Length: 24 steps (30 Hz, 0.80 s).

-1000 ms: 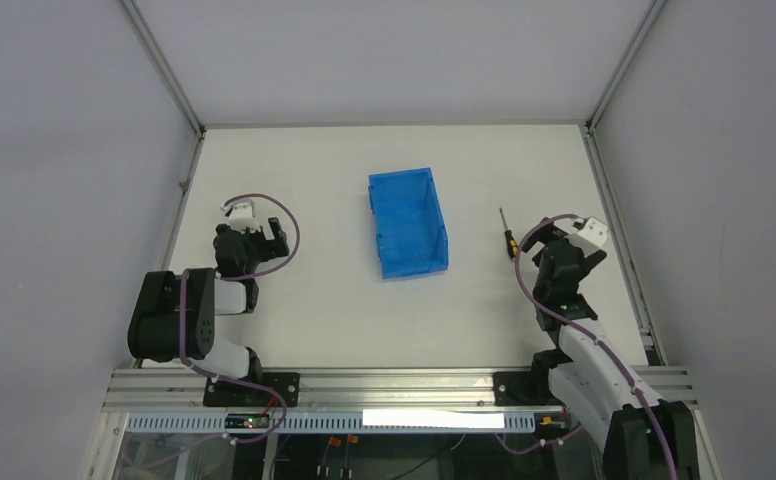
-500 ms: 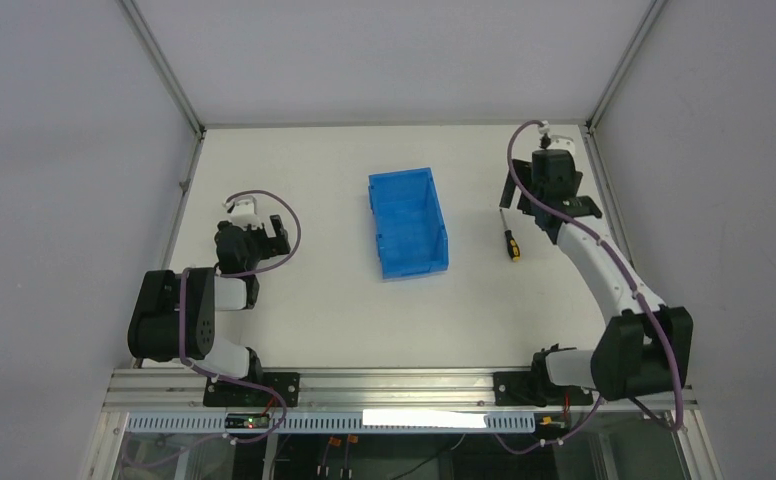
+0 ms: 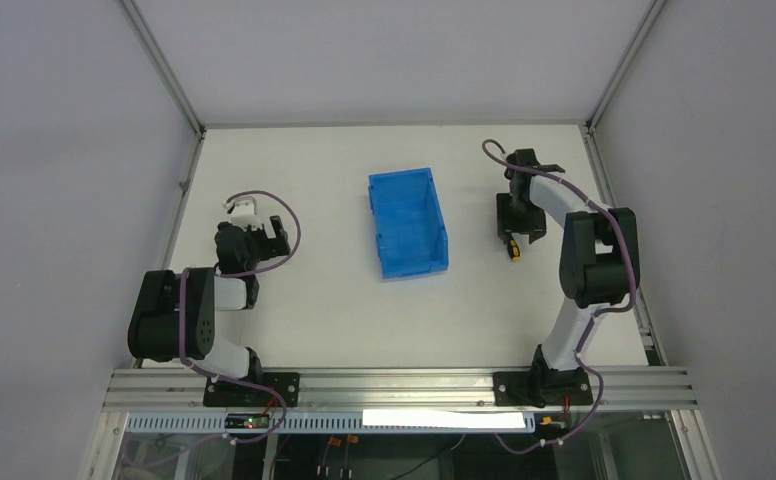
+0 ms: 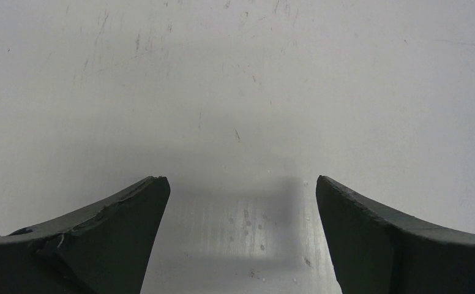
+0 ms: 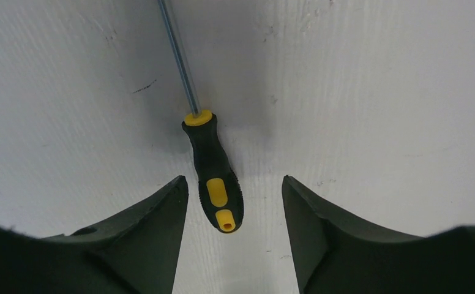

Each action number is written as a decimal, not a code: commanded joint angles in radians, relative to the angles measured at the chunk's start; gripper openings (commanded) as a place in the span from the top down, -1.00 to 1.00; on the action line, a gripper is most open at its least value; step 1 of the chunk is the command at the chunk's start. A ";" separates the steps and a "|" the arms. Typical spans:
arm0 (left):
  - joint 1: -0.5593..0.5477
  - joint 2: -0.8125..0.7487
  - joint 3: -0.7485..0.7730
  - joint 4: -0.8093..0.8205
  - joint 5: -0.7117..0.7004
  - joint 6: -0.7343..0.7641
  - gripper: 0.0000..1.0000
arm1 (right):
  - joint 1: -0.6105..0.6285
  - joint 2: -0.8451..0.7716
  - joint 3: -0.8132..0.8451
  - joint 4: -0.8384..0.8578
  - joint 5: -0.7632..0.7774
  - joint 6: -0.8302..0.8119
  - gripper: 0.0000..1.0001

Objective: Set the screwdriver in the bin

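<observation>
The screwdriver [image 5: 213, 177] lies flat on the white table, its black-and-yellow handle between my right gripper's open fingers, apart from both, shaft running away from the camera. In the top view only its handle end [image 3: 512, 249] shows below my right gripper [image 3: 517, 222], which hangs over it. The translucent blue bin [image 3: 408, 221] stands at the table's middle, left of the screwdriver, and looks empty. My left gripper [image 3: 261, 237] is open over bare table at the left, fingers [image 4: 106, 239] wide apart, holding nothing.
White table [image 3: 324, 300] enclosed by grey walls and an aluminium frame. The right arm [image 3: 594, 250] folds over the table's right side. The left arm [image 3: 179, 315] is folded near the front left edge.
My right gripper swung from the near right out to the far right, then came down over the screwdriver, covering its shaft. The left arm, bin and screwdriver stayed still.
</observation>
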 commanded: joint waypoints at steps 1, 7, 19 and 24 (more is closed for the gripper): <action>-0.010 -0.003 0.024 0.015 -0.006 0.017 -0.98 | -0.004 0.047 0.031 0.002 -0.057 -0.028 -0.16; -0.010 -0.003 0.024 0.015 -0.006 0.017 -0.98 | -0.003 0.114 0.016 0.033 -0.085 -0.025 0.29; -0.010 -0.003 0.024 0.015 -0.006 0.017 -0.98 | 0.028 -0.064 0.111 -0.091 -0.030 -0.011 1.00; -0.010 -0.003 0.024 0.015 -0.007 0.017 -0.98 | 0.095 -0.138 0.252 -0.214 0.048 -0.001 1.00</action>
